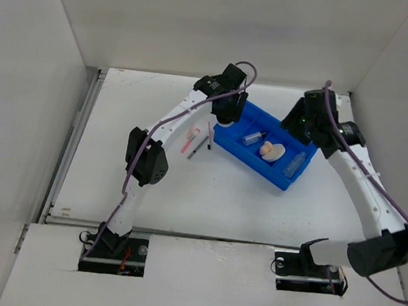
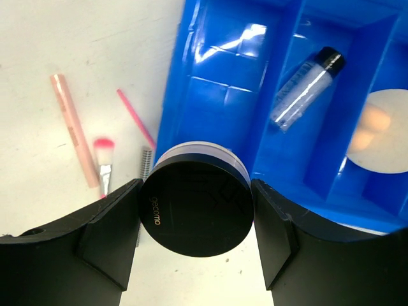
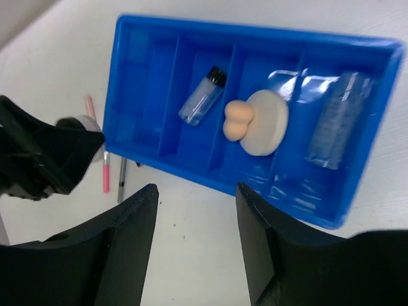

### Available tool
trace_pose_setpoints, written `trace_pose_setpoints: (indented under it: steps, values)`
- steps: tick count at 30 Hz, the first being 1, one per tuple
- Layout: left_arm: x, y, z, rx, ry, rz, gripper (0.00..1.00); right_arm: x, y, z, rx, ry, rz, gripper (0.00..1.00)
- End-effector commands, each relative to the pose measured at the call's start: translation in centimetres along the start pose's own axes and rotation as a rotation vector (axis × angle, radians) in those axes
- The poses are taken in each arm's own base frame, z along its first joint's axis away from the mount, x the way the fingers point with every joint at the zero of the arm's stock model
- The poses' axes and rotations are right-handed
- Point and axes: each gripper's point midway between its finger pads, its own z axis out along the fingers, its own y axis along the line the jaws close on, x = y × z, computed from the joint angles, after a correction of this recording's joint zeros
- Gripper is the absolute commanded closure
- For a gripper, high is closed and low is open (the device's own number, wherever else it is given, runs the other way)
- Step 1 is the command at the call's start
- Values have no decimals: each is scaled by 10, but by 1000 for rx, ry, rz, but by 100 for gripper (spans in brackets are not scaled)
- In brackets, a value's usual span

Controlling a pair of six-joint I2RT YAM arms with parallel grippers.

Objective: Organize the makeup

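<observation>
My left gripper (image 2: pixel 196 189) is shut on a black round compact (image 2: pixel 196 210), held over the table at the left end of the blue tray (image 2: pixel 223 95). On the table left of the tray lie a pink slim stick (image 2: pixel 73 127), a small pink-tipped brush (image 2: pixel 104 158) and a thin pink pencil (image 2: pixel 135 118). Inside the tray lie a clear small bottle (image 3: pixel 203 95), a beige sponge (image 3: pixel 239 121) against a white round puff (image 3: pixel 266 121), and a clear tube (image 3: pixel 338 121). My right gripper (image 3: pixel 196 199) is open and holds nothing, above the table by the tray's near edge.
The tray (image 1: pixel 249 167) lies slanted at the table's back centre, with the left arm (image 1: pixel 145 162) arching in from the left and the right arm (image 1: pixel 360 182) from the right. White walls enclose the table on three sides.
</observation>
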Motion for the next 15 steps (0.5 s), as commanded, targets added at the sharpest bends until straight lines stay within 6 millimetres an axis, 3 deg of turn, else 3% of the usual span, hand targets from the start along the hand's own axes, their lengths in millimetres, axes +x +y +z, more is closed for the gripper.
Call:
trace_pose_setpoints:
  steps: [1,4,9,14,15]
  values:
    - [-32,6,-49,27,-117,-37,100,12,37,19,-89,56,6,42]
    - [-31,11,-49,19,-109,-43,100,9,41,21,-98,47,18,41]
    - [-33,-7,-36,101,-98,-65,100,1,38,13,-90,9,43,39]
    - [-41,-34,-5,213,-87,-102,100,5,19,-2,-49,-6,69,37]
    - [-46,-30,-1,211,-99,-123,100,3,16,-4,-40,-14,70,37]
